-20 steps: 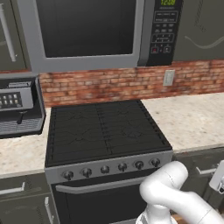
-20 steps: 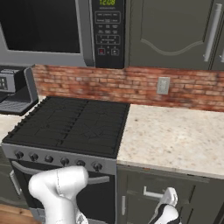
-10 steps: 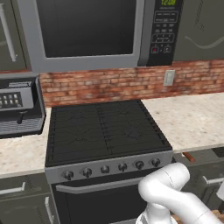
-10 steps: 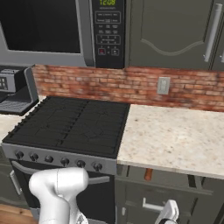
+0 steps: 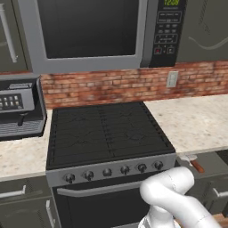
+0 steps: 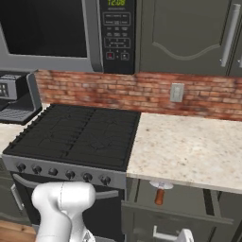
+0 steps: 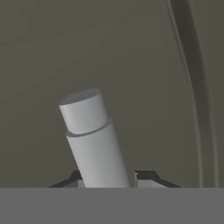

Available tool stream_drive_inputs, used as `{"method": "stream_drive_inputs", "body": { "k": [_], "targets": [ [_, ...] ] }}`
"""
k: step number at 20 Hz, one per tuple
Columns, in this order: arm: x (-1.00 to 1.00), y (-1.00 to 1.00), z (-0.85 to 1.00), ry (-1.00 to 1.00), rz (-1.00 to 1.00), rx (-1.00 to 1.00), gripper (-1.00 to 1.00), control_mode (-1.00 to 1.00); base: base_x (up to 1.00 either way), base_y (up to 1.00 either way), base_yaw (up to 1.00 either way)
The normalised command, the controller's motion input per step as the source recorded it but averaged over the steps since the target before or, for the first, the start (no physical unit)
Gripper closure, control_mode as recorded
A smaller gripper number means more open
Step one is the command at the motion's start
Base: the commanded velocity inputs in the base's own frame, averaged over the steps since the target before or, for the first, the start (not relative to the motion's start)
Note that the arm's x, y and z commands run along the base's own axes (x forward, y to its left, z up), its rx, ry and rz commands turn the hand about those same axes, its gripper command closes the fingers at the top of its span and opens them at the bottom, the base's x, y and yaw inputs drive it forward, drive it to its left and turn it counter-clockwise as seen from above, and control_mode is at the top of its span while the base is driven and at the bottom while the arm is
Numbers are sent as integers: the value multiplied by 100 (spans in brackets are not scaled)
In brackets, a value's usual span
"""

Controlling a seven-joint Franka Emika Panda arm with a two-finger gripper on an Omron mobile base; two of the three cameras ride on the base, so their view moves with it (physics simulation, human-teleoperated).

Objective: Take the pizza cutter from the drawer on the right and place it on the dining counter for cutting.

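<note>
pizza cutter [image 6: 159, 193]: lies in the opened drawer [image 6: 189, 213], just below the front edge of the counter [image 6: 194, 146], to the right of the stove [image 6: 75, 137]; reddish-brown handle points outward toward the robot, pale metal end tucked back under the counter lip. In the left base view it shows as a brown handle with a pale ring [image 5: 194, 163].
handling, judged: small, rigid and light; the wooden handle should give a firm, non-slip hold, while the metal wheel is thin, smooth and best left alone.
where to take hold, judged: across the middle of the handle, the part nearest the drawer front and easiest to reach from above.
drawer: pulled out beneath the counter, grey inside, flat dark front with a pale bar handle [image 6: 165, 235] low down.
tool [image 7: 107, 177]: closed down on that pale cylindrical bar handle, which rises between the two dark tips in the hand view against the drawer's dark front; it has no hold on the cutter.
arm: white elbow [image 5: 171, 196] low in front of the stove.
risk, judged: the overhanging counter edge leaves little room above the cutter's metal end.
</note>
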Motion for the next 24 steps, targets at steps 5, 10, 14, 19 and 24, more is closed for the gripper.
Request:
{"method": "stream_drive_inputs", "body": {
  "k": [5,10,14,19,24],
  "targets": [
    [-65,-27,-2,1,0,0,100,-100,0,0,0],
    [-63,-28,-3,1,0,0,100,-100,0,0,0],
    [-55,-24,-3,2,0,0,100,-100,0,0,0],
    [-53,-22,-3,0,0,0,100,-100,0,0,0],
    [-48,-21,-4,0,0,0,100,-100,0,0,0]
  ]
}}
